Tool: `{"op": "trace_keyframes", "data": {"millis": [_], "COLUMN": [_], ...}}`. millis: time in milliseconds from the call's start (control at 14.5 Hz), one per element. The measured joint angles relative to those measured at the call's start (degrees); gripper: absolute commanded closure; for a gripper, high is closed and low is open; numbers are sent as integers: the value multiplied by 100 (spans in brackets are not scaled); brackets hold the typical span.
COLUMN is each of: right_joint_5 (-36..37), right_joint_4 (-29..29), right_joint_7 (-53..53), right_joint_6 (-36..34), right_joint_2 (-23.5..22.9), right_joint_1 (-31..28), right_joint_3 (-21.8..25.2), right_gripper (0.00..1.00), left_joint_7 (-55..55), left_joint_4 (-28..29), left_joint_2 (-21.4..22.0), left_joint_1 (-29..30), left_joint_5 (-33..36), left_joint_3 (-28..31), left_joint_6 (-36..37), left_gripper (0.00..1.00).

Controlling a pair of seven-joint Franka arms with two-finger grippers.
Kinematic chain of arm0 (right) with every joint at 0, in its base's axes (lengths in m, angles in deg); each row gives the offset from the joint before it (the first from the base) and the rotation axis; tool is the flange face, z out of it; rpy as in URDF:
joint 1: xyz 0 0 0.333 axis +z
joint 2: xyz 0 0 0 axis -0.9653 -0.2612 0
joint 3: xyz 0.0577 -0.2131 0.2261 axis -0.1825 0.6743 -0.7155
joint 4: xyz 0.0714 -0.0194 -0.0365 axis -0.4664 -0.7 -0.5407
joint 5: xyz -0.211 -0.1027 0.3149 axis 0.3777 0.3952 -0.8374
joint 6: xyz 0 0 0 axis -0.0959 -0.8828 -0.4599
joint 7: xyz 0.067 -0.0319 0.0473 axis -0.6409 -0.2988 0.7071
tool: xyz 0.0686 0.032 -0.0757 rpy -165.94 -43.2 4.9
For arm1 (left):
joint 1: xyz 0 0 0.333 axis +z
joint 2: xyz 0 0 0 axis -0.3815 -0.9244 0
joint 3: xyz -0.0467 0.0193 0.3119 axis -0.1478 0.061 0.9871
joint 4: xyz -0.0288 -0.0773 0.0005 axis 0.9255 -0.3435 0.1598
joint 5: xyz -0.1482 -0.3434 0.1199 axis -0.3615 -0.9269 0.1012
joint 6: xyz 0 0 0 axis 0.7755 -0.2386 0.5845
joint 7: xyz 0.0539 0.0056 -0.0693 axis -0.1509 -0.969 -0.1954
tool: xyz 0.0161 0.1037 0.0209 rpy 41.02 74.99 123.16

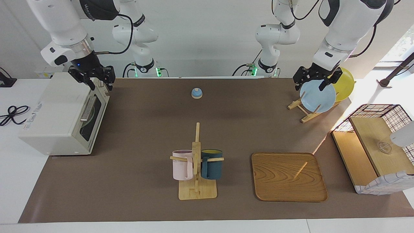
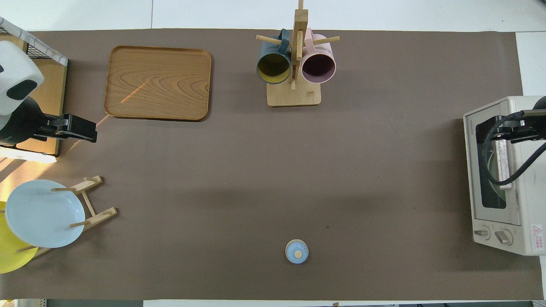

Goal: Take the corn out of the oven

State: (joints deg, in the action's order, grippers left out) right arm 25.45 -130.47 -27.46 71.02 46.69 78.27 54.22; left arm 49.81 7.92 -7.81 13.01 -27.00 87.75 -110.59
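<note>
Brown mat (image 1: 145, 123) over a white worktop (image 1: 9, 168), with the oven (image 1: 55, 113) parked at the right arm's end. Its door (image 1: 93, 113) was shut and faced the left arm's end, so the box's long side ran from nearer the robots to farther from them.

Couldn't spot the corn in either view. Something pale and round showed through the dark glass, nothing clearly yellow. So I can't say where it was or which way it pointed.

Facing view gave the side-on look. The right hand (image 1: 98, 84) was up over the oven's top front edge, toward the door end farthest from the robots. It was partly open; I couldn't tell whether it was opening or closing. The overhead view cut most of that hand off at the frame edge, but it did show the two knobs (image 2: 495, 234) on the oven's front, at its end nearest the robots.

The left hand (image 1: 315, 85) was wide open, holding nothing, waiting high over the mat. Seen from overhead, that hand appeared between the rack and the tray (image 2: 158, 83).
</note>
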Motion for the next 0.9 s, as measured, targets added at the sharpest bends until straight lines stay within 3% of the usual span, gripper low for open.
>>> {"op": "trace_keyframes", "data": {"millis": [621,897], "right_joint_5": [0,6], "right_joint_4": [-158,-1144], "right_joint_7": [-4,-348], "right_joint_6": [43,810], "right_joint_2": [21,270], "right_joint_1": [0,-84], "right_joint_3": [-38,6], "right_gripper": [100,100], "left_joint_7": [0,0], "left_joint_4": [0,0], "left_joint_2": [0,0], "left_joint_1": [0,0], "left_joint_5": [0,0], "left_joint_3": [0,0], "left_joint_6": [0,-1], "left_gripper": [0,0]}}
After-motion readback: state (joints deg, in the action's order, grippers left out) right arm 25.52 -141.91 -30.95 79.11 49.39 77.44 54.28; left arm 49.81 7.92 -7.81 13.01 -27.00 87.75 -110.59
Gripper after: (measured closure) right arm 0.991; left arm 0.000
